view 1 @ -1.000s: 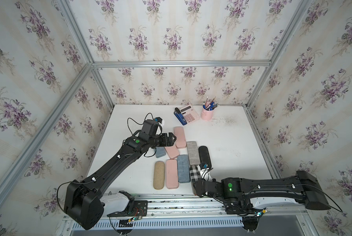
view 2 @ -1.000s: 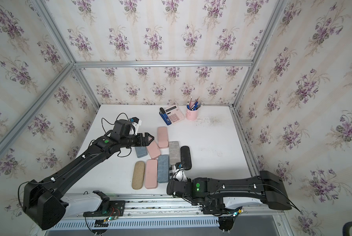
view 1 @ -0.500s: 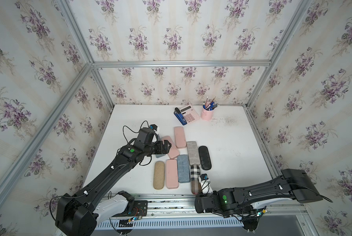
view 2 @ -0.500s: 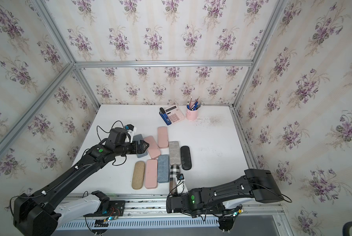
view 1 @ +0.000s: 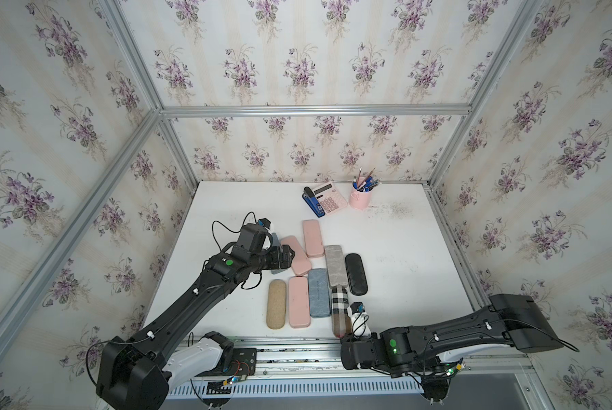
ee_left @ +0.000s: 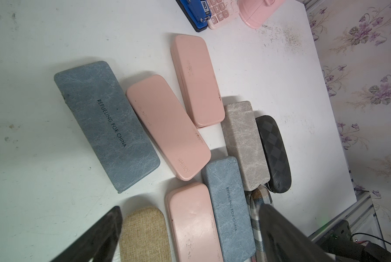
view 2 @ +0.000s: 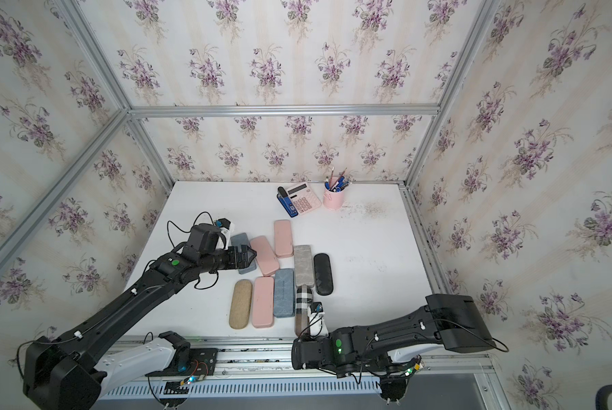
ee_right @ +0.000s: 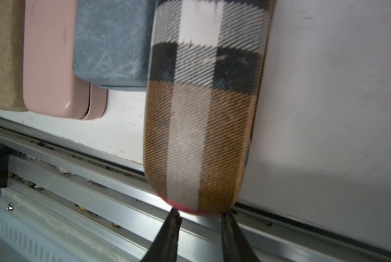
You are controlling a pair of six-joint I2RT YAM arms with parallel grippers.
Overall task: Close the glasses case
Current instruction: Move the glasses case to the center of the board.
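Now I am touching the checked case [ee_right: 201, 113] with my narrow right end effector [ee_right: 200, 214] (gripping? cannot tell), maybe to press it shut; left end effector [ee_left: 190, 206] hanging wide.

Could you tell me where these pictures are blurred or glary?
Left wrist view: crisp, lettering on the blue-grey case legible. Right wrist view: soft, plaid case blurred, glare on the aluminium rail by its end. Both top views: sharp, evenly lit.

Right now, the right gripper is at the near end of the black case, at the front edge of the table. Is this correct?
Not the black case. The right gripper is at the near end of the plaid case, at the front edge of the table, as the right wrist view shows.
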